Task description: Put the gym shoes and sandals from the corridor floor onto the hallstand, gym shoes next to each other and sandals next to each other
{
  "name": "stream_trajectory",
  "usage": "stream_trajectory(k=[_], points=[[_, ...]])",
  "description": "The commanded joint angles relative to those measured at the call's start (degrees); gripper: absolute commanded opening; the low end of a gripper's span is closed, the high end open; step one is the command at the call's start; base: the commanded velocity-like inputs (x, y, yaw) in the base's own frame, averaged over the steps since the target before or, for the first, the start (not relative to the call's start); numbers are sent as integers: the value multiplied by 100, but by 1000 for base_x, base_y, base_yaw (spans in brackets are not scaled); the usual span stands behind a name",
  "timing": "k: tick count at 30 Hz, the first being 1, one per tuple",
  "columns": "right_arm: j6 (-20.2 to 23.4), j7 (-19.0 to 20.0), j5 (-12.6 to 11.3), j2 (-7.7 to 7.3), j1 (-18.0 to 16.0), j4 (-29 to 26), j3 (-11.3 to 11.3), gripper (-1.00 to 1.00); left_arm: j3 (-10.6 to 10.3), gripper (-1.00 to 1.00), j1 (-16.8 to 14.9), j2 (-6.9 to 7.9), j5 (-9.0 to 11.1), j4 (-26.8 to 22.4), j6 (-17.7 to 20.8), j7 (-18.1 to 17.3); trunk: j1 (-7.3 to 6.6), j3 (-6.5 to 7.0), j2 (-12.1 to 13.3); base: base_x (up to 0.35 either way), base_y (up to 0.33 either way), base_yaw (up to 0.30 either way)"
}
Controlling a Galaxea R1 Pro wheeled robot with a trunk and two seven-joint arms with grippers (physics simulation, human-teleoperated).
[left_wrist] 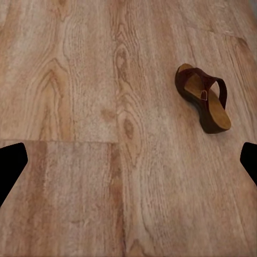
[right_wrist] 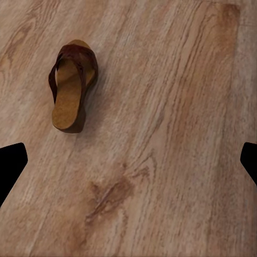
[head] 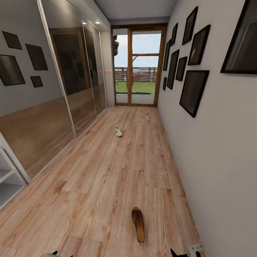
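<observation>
Left gripper [left_wrist: 128, 163] and right gripper [right_wrist: 128, 163] both hang spread and empty over the light brown wood-grain plank floor [head: 92, 185].

Brown leather sandal with a tan footbed [head: 138, 224] lies nearest, just ahead between them, long axis running down the corridor; which end is the toe I cannot tell.

Risk: a grasp along its length may slip off.

Pale grey-white shelf unit [head: 8, 178] stands at left.

White green-striped sneaker [head: 118, 131] lies far ahead, lengthwise too.
</observation>
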Motion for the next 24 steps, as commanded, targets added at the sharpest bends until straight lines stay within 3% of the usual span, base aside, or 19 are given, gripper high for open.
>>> stream_trajectory(k=[1,9,24], points=[[-15,25,-52,-2,-4,6,37,100,32,100,-5,-3,-16,5,-17,-36,-1,-5,-2,8,-1,0],[-15,25,-52,-2,-4,6,37,100,32,100,-5,-3,-16,5,-17,-36,-1,-5,-2,69,0,0],[-15,25,-52,-2,-4,6,37,100,32,100,-5,-1,-16,5,-17,-36,-1,-5,-2,192,0,0]])
